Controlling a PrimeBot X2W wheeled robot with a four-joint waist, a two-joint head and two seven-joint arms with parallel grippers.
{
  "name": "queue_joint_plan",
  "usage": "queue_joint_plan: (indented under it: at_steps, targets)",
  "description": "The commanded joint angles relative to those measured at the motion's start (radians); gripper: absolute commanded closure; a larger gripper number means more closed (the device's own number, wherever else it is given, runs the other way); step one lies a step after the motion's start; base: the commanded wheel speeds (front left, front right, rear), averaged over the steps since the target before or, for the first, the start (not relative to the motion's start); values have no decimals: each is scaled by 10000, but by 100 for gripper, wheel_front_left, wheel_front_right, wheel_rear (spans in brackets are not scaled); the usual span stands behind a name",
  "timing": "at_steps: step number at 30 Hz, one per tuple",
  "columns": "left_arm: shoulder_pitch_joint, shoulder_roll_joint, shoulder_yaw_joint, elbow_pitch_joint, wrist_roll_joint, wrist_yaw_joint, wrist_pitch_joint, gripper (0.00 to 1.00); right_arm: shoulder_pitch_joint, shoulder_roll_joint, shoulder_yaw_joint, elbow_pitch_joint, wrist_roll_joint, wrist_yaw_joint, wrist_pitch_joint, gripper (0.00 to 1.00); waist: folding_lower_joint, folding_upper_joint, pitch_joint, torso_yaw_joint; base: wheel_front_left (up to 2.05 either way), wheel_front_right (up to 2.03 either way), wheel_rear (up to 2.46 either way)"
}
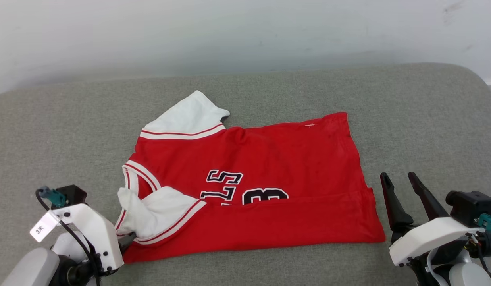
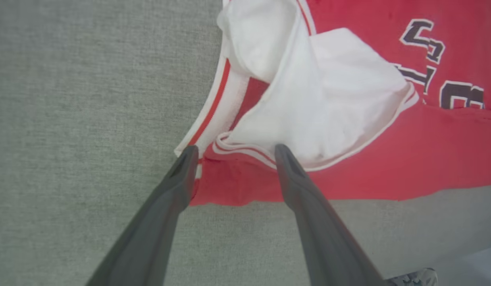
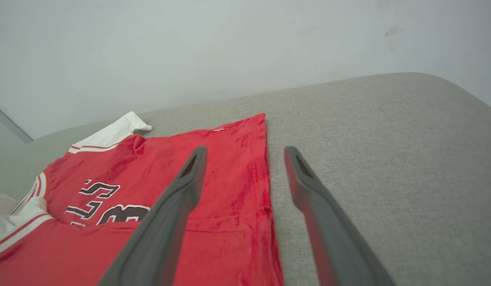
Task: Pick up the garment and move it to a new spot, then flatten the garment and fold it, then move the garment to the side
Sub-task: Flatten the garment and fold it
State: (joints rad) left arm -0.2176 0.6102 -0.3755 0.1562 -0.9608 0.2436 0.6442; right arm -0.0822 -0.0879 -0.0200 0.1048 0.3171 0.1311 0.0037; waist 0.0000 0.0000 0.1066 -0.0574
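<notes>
Head view: a red jersey-style shirt (image 1: 277, 159), white-sleeved, lies on a grey fabric cushion (image 1: 420, 111), near edge folded over its black lettering (image 1: 245, 188). Left wrist view: the left gripper (image 2: 233, 153), jaws apart, hovers at the near-left sleeve (image 2: 328, 103). Right wrist view: the right gripper (image 3: 245, 150), jaws apart, straddles the shirt's right edge.

Red garment (image 1: 269, 159) flat on grey cushion (image 1: 408, 111), near edge folded over.
</notes>
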Motion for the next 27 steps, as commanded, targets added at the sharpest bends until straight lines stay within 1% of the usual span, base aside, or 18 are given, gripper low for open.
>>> queue_joint_plan:
  at_steps: [1,3,6,9,12,13,14,15,16,21,22,25,27]
  targets:
    - [117,-69,-22,163,53,78,-4,0,-116,68,26,-34,62,-8,13,0,0,0,149,-120,0,0,0]
    - [122,-67,-115,505,178,211,5,0,-180,72,45,-26,119,-8,37,0,0,0,278,-209,0,0,0]
    - [123,-195,-277,1091,220,270,66,0,-257,52,73,11,216,-8,40,0,0,0,443,-321,0,0,0]
    - [142,-463,-500,1537,75,66,251,0,-293,-15,63,85,296,-8,52,0,0,0,556,-386,0,0,0]
    - [161,-832,-754,1825,-126,-274,492,0,-350,-51,7,164,388,-8,77,0,0,0,595,-420,0,0,0]
    - [164,-944,-819,1850,-228,-388,540,29,-356,-64,-52,218,414,-8,122,0,0,0,594,-425,0,0,0]
    - [130,-1005,-824,1836,-240,-488,480,63,-379,-89,-83,258,431,-8,123,0,0,0,584,-424,0,0,0]
    - [76,-1051,-807,1806,-267,-561,397,70,-403,-125,-132,300,456,-8,139,0,0,0,570,-413,0,0,0]
    - [19,-1084,-759,1755,-316,-629,330,100,-403,-153,-183,373,450,-8,200,0,0,0,542,-395,0,0,0]
    - [-130,-680,-606,1411,-149,-707,129,100,-457,-333,-337,674,638,-8,589,0,0,0,294,-270,0,0,0]
    - [-130,-680,-606,1411,-149,-707,129,100,-457,-333,-337,674,638,-8,589,0,0,0,294,-270,0,0,0]
    - [-164,-475,-487,928,-59,-607,43,100,-534,-607,-223,836,1022,-8,1370,0,0,0,173,-213,0,0,0]
    - [-136,-283,-385,584,2,-507,-20,100,-589,-882,-62,938,1271,-8,2262,0,0,0,131,-187,0,0,0]
